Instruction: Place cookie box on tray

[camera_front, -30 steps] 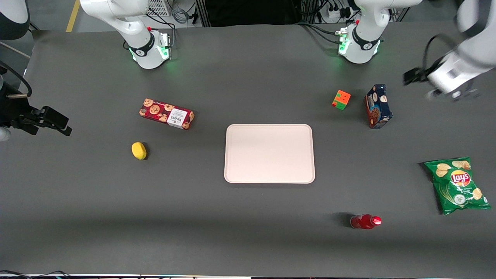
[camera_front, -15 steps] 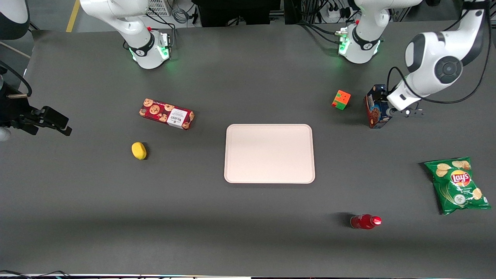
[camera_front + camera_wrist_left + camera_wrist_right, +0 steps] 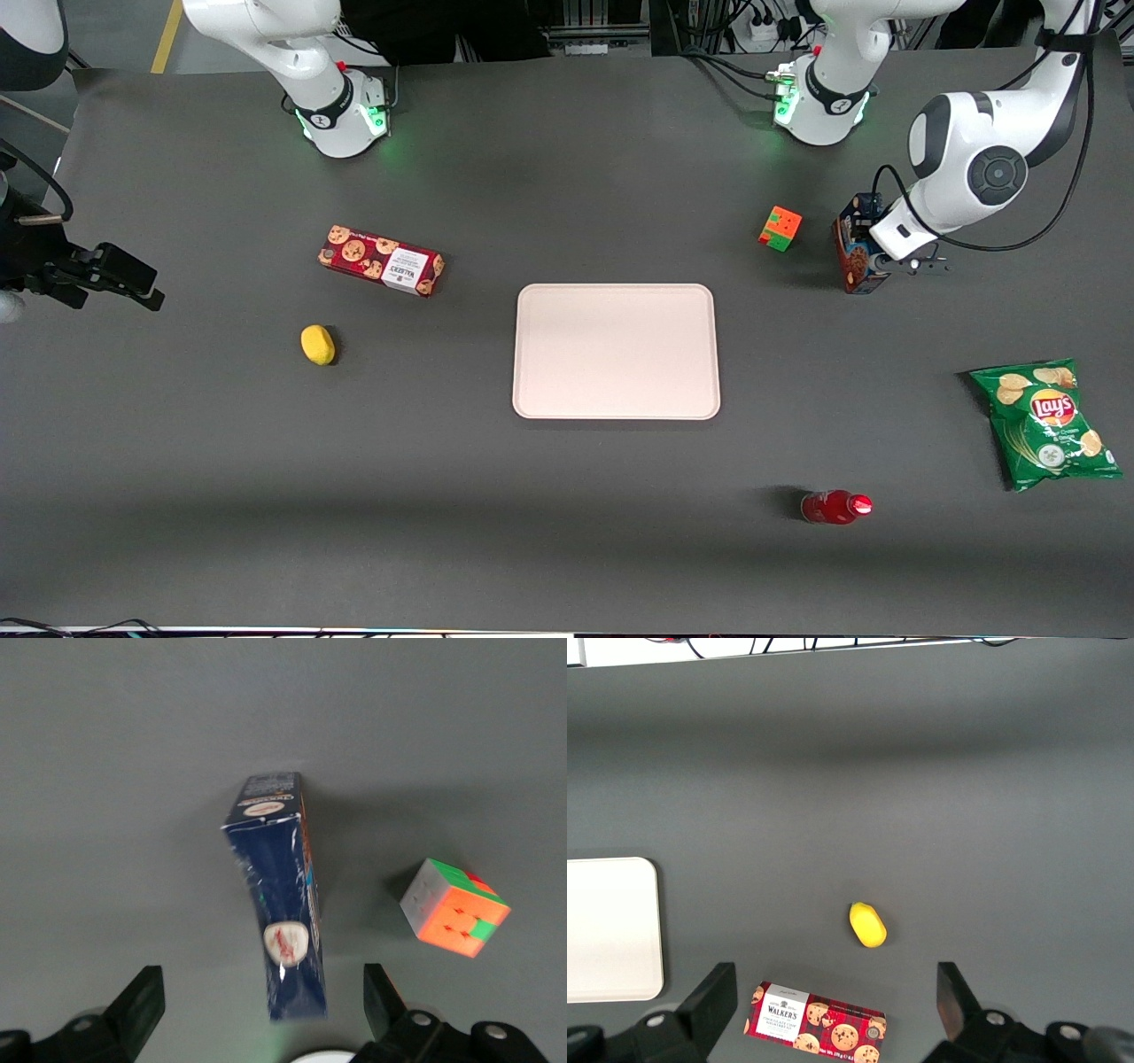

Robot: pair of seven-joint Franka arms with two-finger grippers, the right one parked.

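Observation:
The navy-blue cookie box (image 3: 853, 254) stands on edge on the table, toward the working arm's end, apart from the tray. In the left wrist view the cookie box (image 3: 282, 904) shows its narrow top with a white oval logo. My left gripper (image 3: 886, 263) hangs directly above the box and partly covers it. In the left wrist view the gripper (image 3: 259, 1001) is open, with one black finger (image 3: 137, 1005) on each side of the box and not touching it. The pale pinkish-cream tray (image 3: 616, 350) lies bare at the table's middle.
A colour cube (image 3: 780, 228) stands close beside the cookie box, toward the tray; it also shows in the left wrist view (image 3: 454, 908). A green chips bag (image 3: 1045, 424) and a red bottle (image 3: 835, 507) lie nearer the front camera. A red cookie box (image 3: 381, 260) and a yellow lemon (image 3: 317, 345) lie toward the parked arm's end.
My left arm has swung in from the working arm's end of the table and now holds the gripper over the cookie box. The box and the other things have not moved.

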